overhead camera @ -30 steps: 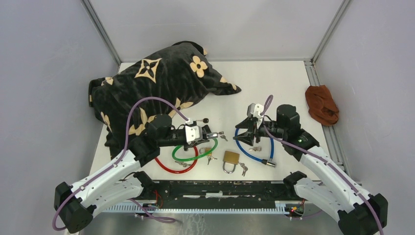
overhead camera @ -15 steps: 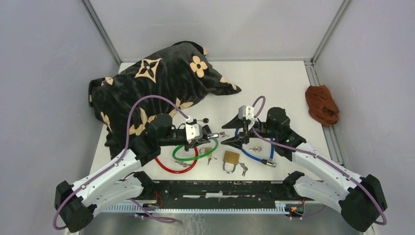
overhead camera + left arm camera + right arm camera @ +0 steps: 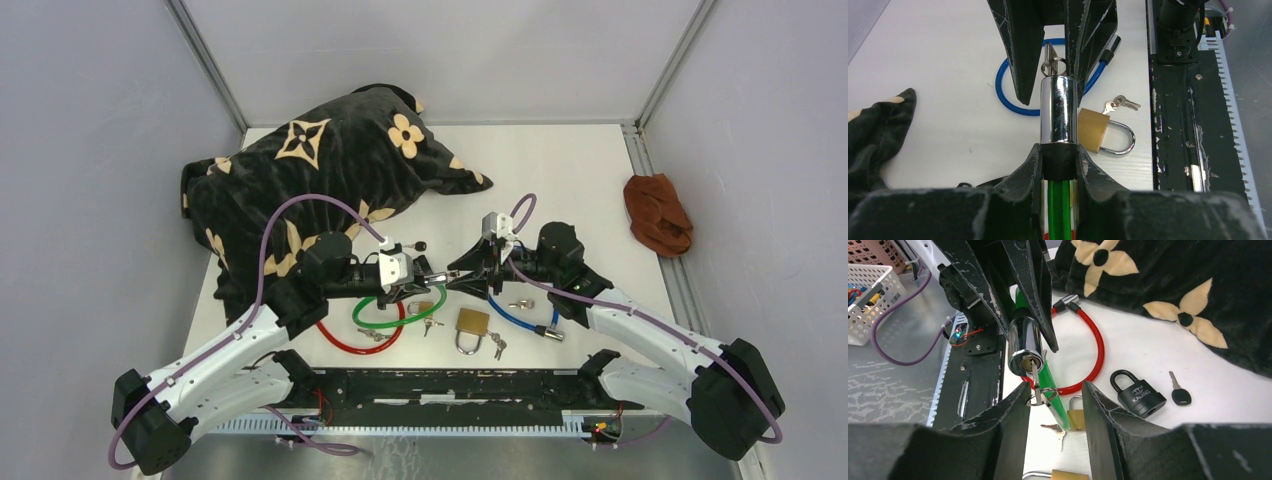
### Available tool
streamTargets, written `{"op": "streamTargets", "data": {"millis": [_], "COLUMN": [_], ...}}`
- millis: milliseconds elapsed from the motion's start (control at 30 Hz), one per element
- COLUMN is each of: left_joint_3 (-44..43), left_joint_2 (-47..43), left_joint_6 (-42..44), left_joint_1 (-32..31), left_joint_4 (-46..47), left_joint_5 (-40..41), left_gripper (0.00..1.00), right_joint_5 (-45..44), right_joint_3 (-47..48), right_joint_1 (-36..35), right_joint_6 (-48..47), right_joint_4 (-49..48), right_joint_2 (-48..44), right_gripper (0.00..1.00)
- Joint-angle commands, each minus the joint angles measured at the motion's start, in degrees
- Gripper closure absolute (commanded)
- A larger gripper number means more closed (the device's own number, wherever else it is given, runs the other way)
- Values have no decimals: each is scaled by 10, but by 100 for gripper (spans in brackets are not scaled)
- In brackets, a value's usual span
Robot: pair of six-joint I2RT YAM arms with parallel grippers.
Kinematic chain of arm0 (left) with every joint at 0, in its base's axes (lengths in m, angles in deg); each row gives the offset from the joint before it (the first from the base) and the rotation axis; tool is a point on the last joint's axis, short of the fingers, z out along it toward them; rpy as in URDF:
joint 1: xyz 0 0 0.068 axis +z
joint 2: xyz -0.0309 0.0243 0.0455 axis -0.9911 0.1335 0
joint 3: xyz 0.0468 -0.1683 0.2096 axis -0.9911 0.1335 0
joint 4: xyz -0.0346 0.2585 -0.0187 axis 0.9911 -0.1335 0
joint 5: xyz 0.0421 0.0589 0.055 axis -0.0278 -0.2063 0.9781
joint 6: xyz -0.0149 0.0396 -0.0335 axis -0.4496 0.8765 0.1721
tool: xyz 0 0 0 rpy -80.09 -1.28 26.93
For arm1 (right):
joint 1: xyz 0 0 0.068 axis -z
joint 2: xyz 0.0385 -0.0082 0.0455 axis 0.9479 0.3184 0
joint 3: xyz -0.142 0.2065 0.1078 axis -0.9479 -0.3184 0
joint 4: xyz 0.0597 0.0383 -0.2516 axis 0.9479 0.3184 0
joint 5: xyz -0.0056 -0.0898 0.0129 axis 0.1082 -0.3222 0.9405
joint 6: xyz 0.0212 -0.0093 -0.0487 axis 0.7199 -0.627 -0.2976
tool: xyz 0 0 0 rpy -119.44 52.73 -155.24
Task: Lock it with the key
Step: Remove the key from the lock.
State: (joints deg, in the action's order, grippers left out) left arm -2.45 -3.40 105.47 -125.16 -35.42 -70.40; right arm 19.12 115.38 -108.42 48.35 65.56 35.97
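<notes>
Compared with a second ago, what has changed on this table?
The right gripper swung left to the left gripper and now straddles, jaws open, the key in the green cable lock. The left gripper kept its hold on that lock; everything on the table stayed put.

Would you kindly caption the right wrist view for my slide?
Left gripper holds the green cable lock; open right gripper straddles its inserted key.

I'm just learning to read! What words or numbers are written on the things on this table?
"KAUNG", as best it reads: white letters on the black padlock, under a tiny logo too small to read.
On the brass padlock, the green cable lock and the key in it: no writing shows.
</notes>
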Motion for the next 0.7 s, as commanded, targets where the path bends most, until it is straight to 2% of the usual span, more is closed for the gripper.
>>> {"op": "streamTargets", "data": {"millis": [0, 67, 100, 133, 200, 233, 267, 467, 667], "left_joint_3": [-10, -9, -8, -9, -9, -9, -9, -9, 4], "left_joint_2": [-2, -1, -1, 0, 0, 0, 0, -4, 5], "left_joint_6": [-21, -20, -20, -21, -22, -21, -21, 23, 158], "left_joint_1": [2, 2, 2, 2, 2, 2, 2, 2, 2], "left_joint_4": [39, 41, 42, 42, 44, 45, 44, 5, -42], "left_joint_5": [-15, -15, -15, -15, -16, -16, -15, 3, 121], "left_gripper": [98, 98, 98, 98, 98, 98, 98, 98, 98], "right_joint_5": [-1, 0, 1, 3, 2, 0, -2, -76, -100], "right_joint_3": [-6, -4, -3, -2, 1, 2, 2, 30, -1], "right_joint_1": [-2, -2, -3, -4, -4, -5, -4, 4, 85], "right_joint_6": [34, 36, 36, 36, 37, 38, 34, -70, -75], "right_joint_4": [-58, -59, -59, -59, -58, -55, -50, 110, 155], "right_joint_2": [-2, -4, -5, -5, -6, -6, -7, -29, -82], "right_gripper": [52, 53, 58, 64, 89, 97, 100, 100, 100]}}
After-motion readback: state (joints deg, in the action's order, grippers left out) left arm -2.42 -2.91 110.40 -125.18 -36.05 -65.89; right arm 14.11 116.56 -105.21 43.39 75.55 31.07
